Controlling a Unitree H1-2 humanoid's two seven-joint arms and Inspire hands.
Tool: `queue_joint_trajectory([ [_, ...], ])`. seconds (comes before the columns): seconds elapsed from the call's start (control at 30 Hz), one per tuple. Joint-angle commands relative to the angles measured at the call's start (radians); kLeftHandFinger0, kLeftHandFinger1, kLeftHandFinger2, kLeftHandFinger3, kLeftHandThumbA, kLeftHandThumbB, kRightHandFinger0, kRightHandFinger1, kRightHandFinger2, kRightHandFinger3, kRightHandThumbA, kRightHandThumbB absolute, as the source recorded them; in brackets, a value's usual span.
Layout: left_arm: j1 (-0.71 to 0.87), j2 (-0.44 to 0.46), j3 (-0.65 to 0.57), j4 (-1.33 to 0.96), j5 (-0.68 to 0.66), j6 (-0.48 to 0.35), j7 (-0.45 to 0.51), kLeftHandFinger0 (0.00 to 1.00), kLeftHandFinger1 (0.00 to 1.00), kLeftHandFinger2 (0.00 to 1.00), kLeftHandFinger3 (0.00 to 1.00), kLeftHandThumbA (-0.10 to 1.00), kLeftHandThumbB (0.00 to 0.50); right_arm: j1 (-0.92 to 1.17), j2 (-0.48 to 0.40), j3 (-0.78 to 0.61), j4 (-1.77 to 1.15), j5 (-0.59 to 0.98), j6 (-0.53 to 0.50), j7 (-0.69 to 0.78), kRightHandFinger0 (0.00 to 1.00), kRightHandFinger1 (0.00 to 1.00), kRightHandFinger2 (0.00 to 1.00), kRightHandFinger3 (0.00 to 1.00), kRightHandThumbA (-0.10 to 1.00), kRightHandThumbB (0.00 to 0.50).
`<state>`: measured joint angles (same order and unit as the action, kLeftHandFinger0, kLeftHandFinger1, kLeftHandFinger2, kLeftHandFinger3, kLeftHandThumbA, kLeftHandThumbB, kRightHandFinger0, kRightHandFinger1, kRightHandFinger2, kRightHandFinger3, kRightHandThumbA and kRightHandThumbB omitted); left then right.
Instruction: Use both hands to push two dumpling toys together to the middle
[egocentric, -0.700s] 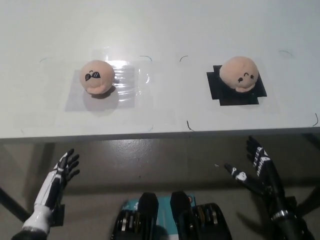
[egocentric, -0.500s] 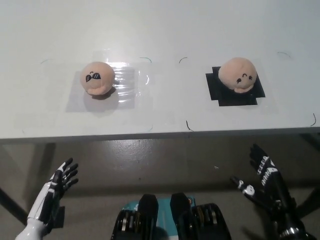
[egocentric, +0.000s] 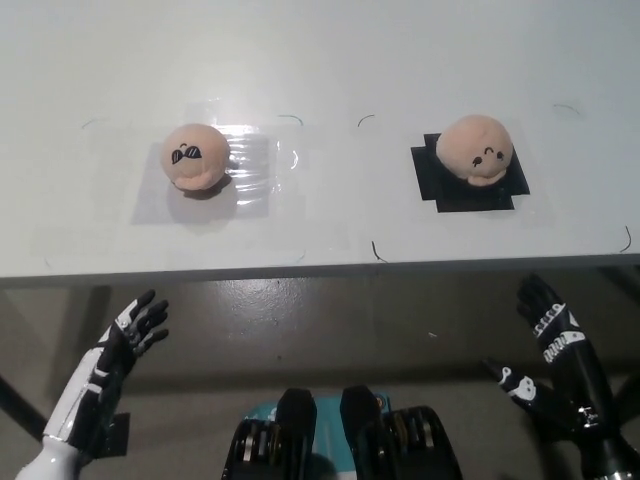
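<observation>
Two peach dumpling toys sit on the white table (egocentric: 320, 60). The left toy (egocentric: 195, 156), with a sunglasses face, rests on a clear shiny patch. The right toy (egocentric: 477, 149), with a winking face, lies on a black square patch (egocentric: 470, 176). My white left hand (egocentric: 118, 345) hangs open below the table's front edge at the lower left. At the lower right my black right hand (egocentric: 552, 345) is open too, also below the edge. Neither hand touches a toy.
The table's front edge (egocentric: 320, 270) runs across the middle of the picture, with grey floor below it. Small black corner marks (egocentric: 375, 250) are drawn on the table between the toys.
My right hand has risen and moved right. My left hand came up too. Both toys lie as before.
</observation>
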<state>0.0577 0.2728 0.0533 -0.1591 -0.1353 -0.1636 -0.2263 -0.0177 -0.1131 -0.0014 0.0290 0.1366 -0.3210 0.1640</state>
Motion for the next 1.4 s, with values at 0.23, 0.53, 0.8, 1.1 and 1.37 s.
queue_joint_trajectory([
  [0.23,-0.082,-0.03,0.07,-0.117,-0.001,-0.058,0.053,1.0,1.0,1.0,1.0,1.0,0.201,-0.14,0.012,-0.077,-0.082,0.052,0.022,-0.046,1.0,1.0,1.0,1.0,0.99,0.334],
  [0.53,-0.274,0.0,0.137,-0.054,0.018,0.017,0.08,1.0,1.0,1.0,1.0,1.0,0.251,-0.332,-0.023,-0.134,-0.037,0.048,0.108,-0.073,1.0,1.0,1.0,1.0,1.0,0.338],
  [0.8,-0.431,0.046,0.161,0.054,0.051,0.044,0.096,1.0,1.0,1.0,1.0,1.0,0.19,-0.496,-0.052,-0.177,0.116,0.078,0.136,-0.072,1.0,1.0,1.0,1.0,0.96,0.188],
  [1.1,-0.679,0.101,0.137,0.332,0.098,0.023,0.102,1.0,1.0,1.0,1.0,1.0,0.203,-0.713,-0.108,-0.225,0.438,0.091,0.078,-0.065,1.0,1.0,1.0,1.0,1.0,0.184],
  [1.37,-0.833,0.094,0.116,0.575,0.081,-0.011,0.101,1.0,1.0,1.0,1.0,1.0,0.255,-0.899,-0.141,-0.249,0.781,0.125,0.031,-0.009,1.0,1.0,1.0,1.0,0.99,0.187],
])
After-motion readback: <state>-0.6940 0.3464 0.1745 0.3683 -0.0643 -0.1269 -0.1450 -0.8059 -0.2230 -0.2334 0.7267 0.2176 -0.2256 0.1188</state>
